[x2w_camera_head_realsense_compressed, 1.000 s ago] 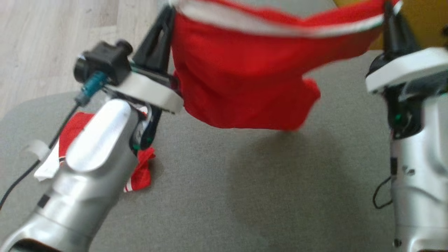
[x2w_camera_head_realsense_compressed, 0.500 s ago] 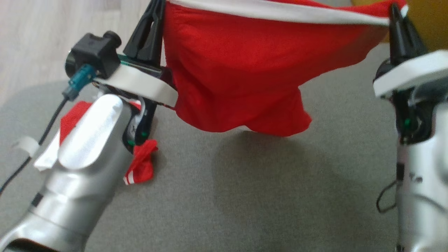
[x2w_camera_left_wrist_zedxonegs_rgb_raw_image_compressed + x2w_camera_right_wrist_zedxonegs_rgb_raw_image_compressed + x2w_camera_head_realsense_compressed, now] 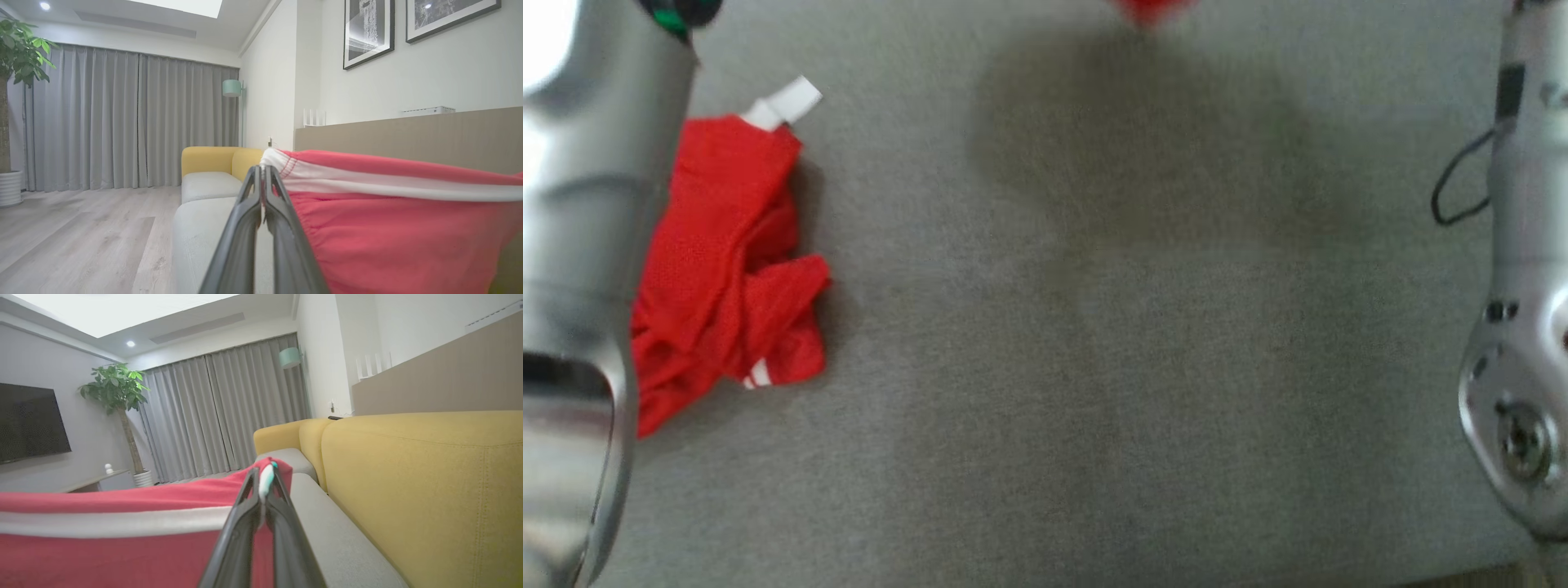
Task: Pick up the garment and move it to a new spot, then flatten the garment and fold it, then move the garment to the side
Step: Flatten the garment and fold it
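The garment (image 3: 388, 228) is red shorts with a white side stripe, hanging stretched in the air between both grippers. My left gripper (image 3: 262, 169) is shut on one end of the stripe. At the other end, my right gripper (image 3: 263, 473) is shut on the stripe, the red cloth (image 3: 122, 547) spreading to its left. In the head view only the garment's lowest hem (image 3: 1152, 10) shows at the top edge, above the grey seat cushion (image 3: 1094, 367). Its shadow falls on the cushion below.
A second crumpled red garment (image 3: 727, 261) with white trim lies on the cushion at the left, beside my left forearm (image 3: 580, 204). My right forearm (image 3: 1523, 286) stands at the right edge. The yellow sofa back (image 3: 429, 477) rises behind, wooden floor (image 3: 81, 237) to the left.
The head camera has tilted down, so the grippers and most of the held garment have left the top of the picture. Both grippers stay shut on the side stripe.
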Motion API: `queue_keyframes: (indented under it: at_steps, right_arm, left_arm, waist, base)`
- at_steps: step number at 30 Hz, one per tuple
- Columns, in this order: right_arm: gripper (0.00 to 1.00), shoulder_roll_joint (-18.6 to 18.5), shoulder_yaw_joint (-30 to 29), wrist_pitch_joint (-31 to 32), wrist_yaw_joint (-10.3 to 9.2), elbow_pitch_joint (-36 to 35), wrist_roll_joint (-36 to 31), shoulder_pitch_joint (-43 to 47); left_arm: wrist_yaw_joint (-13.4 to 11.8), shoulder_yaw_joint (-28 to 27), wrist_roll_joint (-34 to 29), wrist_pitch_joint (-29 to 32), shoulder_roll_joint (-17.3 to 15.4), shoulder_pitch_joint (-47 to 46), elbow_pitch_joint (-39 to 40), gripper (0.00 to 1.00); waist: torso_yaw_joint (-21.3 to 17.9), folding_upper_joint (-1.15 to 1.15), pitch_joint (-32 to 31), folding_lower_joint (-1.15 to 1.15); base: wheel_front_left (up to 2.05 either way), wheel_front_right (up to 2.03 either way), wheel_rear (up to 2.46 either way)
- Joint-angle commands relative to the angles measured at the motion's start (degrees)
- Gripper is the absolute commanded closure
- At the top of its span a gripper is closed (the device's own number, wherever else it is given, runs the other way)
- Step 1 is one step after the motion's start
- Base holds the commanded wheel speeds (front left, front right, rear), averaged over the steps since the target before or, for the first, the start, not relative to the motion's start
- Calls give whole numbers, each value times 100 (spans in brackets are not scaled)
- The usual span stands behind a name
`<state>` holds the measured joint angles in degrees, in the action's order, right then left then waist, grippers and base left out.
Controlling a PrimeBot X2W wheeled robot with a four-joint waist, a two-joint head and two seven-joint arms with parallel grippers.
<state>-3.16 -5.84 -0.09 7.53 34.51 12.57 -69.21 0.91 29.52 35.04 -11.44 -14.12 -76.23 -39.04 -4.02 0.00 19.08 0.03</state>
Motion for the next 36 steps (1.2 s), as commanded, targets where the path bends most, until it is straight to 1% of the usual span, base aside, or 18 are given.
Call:
queue_keyframes:
  at_steps: [1, 4, 5, 9, 12, 15, 20, 24, 28, 31, 34, 35, 36]
  right_arm:
    - [100, 27, 3, -360, -4, 260, -189, -366]
    - [100, 27, -20, -707, -4, 875, -263, -558]
    - [100, 27, -20, -707, -4, 875, -263, -558]
    - [100, -73, 127, -844, -4, 1581, -340, -460]
    - [100, -231, 418, -839, -4, 2037, -408, -168]
    - [100, -452, 692, -731, -4, 2415, -324, 173]
    - [100, -835, 1082, -462, -4, 2757, 45, 795]
    - [100, -1087, 1527, -117, -4, 2693, 528, 1358]
    - [100, -1416, 1935, 266, -4, 2344, 1127, 1988]
    - [100, -1708, 2161, 513, -4, 2020, 1528, 2475]
    - [100, -1967, 2291, 736, -4, 1682, 1876, 2959]
    - [100, -2137, 2338, 853, -4, 1431, 2061, 3288]
    - [100, -2218, 2343, 911, -4, 1305, 2148, 3456]
  left_arm:
    - [52, -251, -16, -130, -168, -421, -189, 100]
    - [215, -232, -15, -248, -1, -545, -554, 100]
    - [215, -232, -15, -248, -1, -545, -554, 100]
    - [418, -153, 30, -321, 243, -310, -894, 100]
    - [540, -24, 41, -343, 372, 101, -1041, 100]
    - [612, 186, 18, -351, 438, 635, -1097, 100]
    - [652, 479, 61, -354, 440, 1642, -818, 100]
    - [656, 760, 189, -354, 367, 2421, -381, 100]
    - [657, 1099, 171, -355, 223, 3062, -39, 100]
    - [649, 1173, 197, -355, 192, 3513, 182, 100]
    - [560, 1256, 213, -354, 190, 3926, 409, 100]
    - [486, 1299, 246, -350, 198, 4191, 586, 100]
    - [442, 1317, 271, -338, 205, 4324, 677, 100]
  waist:
    - [-148, 0, 395, -3]
    - [-142, 0, 493, -3]
    - [-142, 0, 493, -3]
    - [-75, 0, 581, -3]
    - [-23, 0, 550, -3]
    - [44, 0, 447, -3]
    - [134, 0, 73, -3]
    - [157, 0, -291, -3]
    - [172, 0, -653, -3]
    - [188, 0, -935, -3]
    - [205, 0, -1206, -3]
    - [227, 0, -1377, -3]
    - [238, 0, -1461, -3]
  base:
    - [0, 0, 0]
    - [0, 0, 0]
    - [0, 0, 0]
    - [0, 0, 0]
    - [0, 0, 0]
    - [0, 0, 0]
    - [0, 0, 0]
    - [0, 0, 0]
    - [0, 0, 0]
    - [0, 0, 0]
    - [0, 0, 0]
    - [0, 0, 0]
    - [0, 0, 0]
